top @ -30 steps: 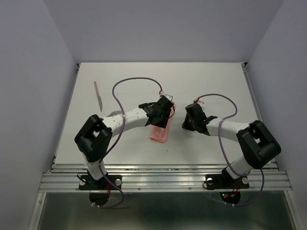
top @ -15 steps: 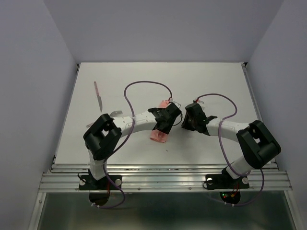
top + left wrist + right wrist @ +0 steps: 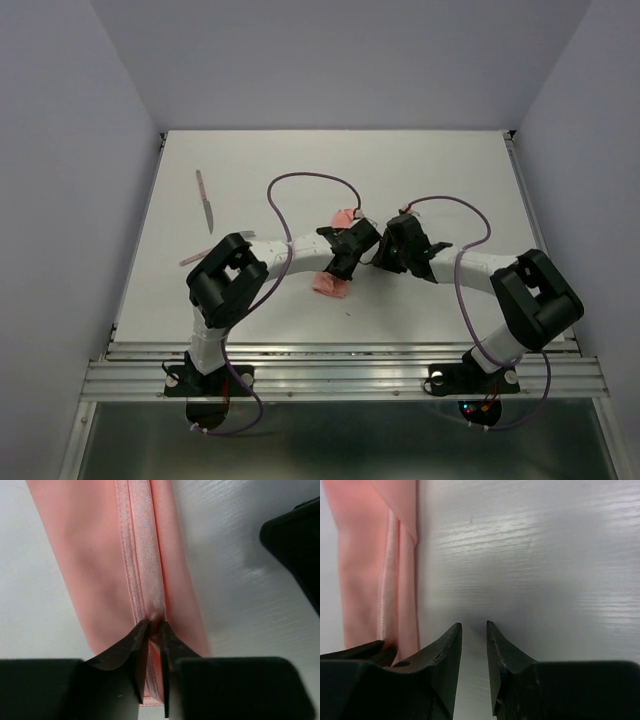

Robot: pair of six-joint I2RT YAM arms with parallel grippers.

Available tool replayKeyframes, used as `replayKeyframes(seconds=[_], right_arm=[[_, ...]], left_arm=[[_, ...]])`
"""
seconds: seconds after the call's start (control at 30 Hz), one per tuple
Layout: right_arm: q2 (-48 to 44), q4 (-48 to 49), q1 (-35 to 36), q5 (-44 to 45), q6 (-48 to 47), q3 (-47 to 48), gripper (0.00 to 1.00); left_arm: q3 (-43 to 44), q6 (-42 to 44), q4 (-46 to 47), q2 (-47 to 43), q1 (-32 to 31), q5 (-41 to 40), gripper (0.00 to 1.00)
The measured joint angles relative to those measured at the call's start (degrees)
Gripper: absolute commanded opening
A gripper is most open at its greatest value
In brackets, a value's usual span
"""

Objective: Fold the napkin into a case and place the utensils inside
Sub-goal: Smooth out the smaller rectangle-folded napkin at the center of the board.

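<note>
**While Pinched at the Hem: Pink Napkin, Table Centre**

While clenched low over the cloth, nips a raised ridge of hem between near-touching tips: black two-finger left gripper. Grasping: thin salmon-pink cloth napkin, folded to a narrow long strip with a stitched hem down its middle. Lies flat on the white wood-grain table, about table centre in the top view, largely under the left wrist, with an end showing on either side.

Just beside, to the robot's right: black right gripper, released, tips slightly parted over bare tabletop, grasping nothing. Sits next to the napkin's long edge, not on it. Faces the left gripper at close quarters.

Well apart, toward the far left of the table: slender knife with silvery blade and pale pink handle, lying alone. Nearer the left arm's elbow: a second thin pale-pink sliver, too small to tell which utensil.
</note>
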Motion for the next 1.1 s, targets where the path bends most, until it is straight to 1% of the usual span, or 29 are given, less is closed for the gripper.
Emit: replayKeyframes(seconds=[0.07, 0.1, 0.13, 0.17, 0.33, 0.5, 0.57, 0.7, 0.8, 0.83, 0.9, 1.1], right_arm=[[0.1, 2.3, 0.0, -2.8, 0.8, -0.9, 0.33], [0.1, 3.7, 0.0, -4.4, 1.4, -1.6, 0.34], [0.1, 5.2, 0.0, -5.7, 1.9, -2.3, 0.35], [0.1, 6.4, 0.0, -7.1, 2.4, -2.9, 0.36], [0.1, 9.8, 0.0, -12.5, 3.5, -4.5, 0.41], [0.9, 12.1, 0.1, -15.8, 4.4, -4.9, 0.41], [2.1, 13.8, 0.1, -17.2, 5.0, -4.9, 0.39], [4.3, 17.0, 0.2, -19.8, 6.3, -4.9, 0.32], [4.9, 17.7, 0.3, -20.5, 6.8, -4.9, 0.22], [5.0, 17.8, 0.4, -20.6, 7.0, -4.9, 0.16], [5.2, 17.7, 0.5, -20.7, 7.0, -4.9, 0.09], [5.5, 17.5, 0.5, -20.7, 7.1, -5.0, 0.01]], left_arm=[[0.1, 0.2, 0.1, 0.5, 0.0, 0.1, 0.13], [0.1, 0.2, 0.2, 0.6, 0.0, 0.0, 0.06], [0.1, 0.2, 0.2, 0.6, 0.0, 0.1, 0.02], [0.1, 0.2, 0.2, 0.6, 0.0, 0.0, 0.0], [0.1, 0.2, 0.3, 0.6, 0.0, 0.2, 0.0], [0.1, 0.2, 0.7, 0.6, 0.4, 0.9, 0.0], [0.1, 0.2, 1.0, 0.6, 0.7, 1.4, 0.0], [0.1, 0.2, 1.7, 0.5, 1.4, 2.6, 0.0], [0.1, 0.1, 2.0, 0.2, 1.9, 3.7, 0.0], [0.1, 0.1, 2.1, -0.1, 2.2, 4.1, 0.0], [0.1, 0.1, 2.4, -0.5, 2.6, 4.7, 0.0], [0.0, -0.3, 3.7, -2.2, 3.4, 8.3, 0.0]])
